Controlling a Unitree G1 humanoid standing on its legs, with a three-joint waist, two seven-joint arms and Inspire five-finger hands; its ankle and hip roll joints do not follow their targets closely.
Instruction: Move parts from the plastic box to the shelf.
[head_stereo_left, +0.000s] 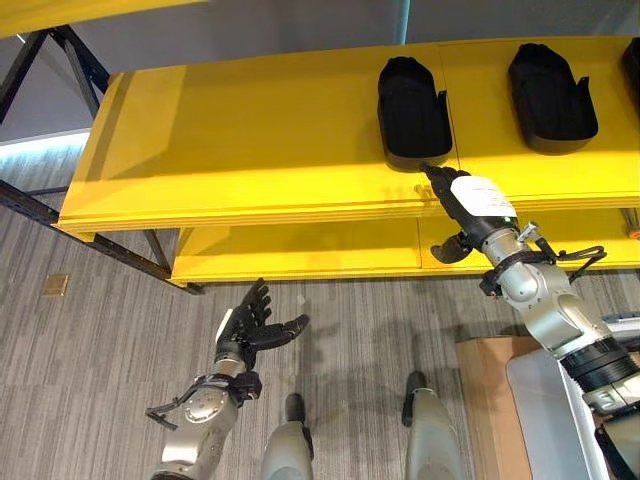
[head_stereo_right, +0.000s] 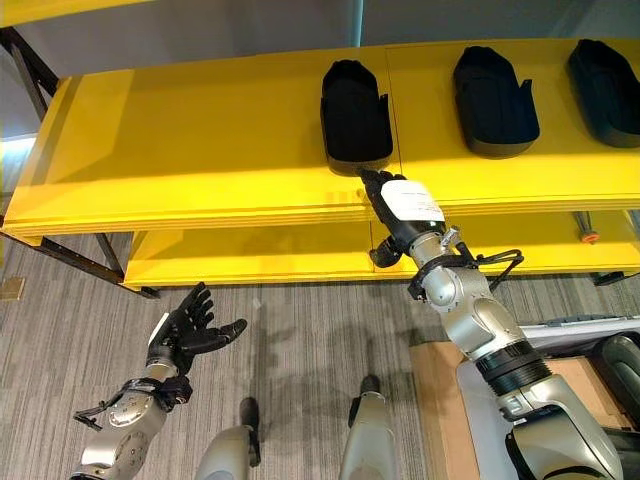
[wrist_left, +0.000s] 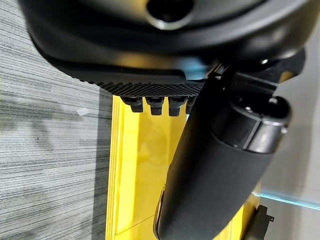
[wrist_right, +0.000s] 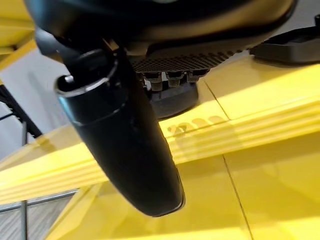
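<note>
Up at the glossy yellow shelf, the right hand reaches with straight fingers just short of the near rim of a matte black, shoe-shaped moulded part. Two like parts lie further right. Below, the left hand hovers spread over grey ribbed carpet.

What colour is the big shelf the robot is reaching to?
The shelf is bright yellow, with dark metal legs. It shows best in the left eye view.

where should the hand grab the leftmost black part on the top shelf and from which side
Judging by its pose, grip the leftmost black part by its rounded near end, coming from the shelf's front edge. That end lies closest, just beyond the right hand, whose straight fingers already point at it.
</note>
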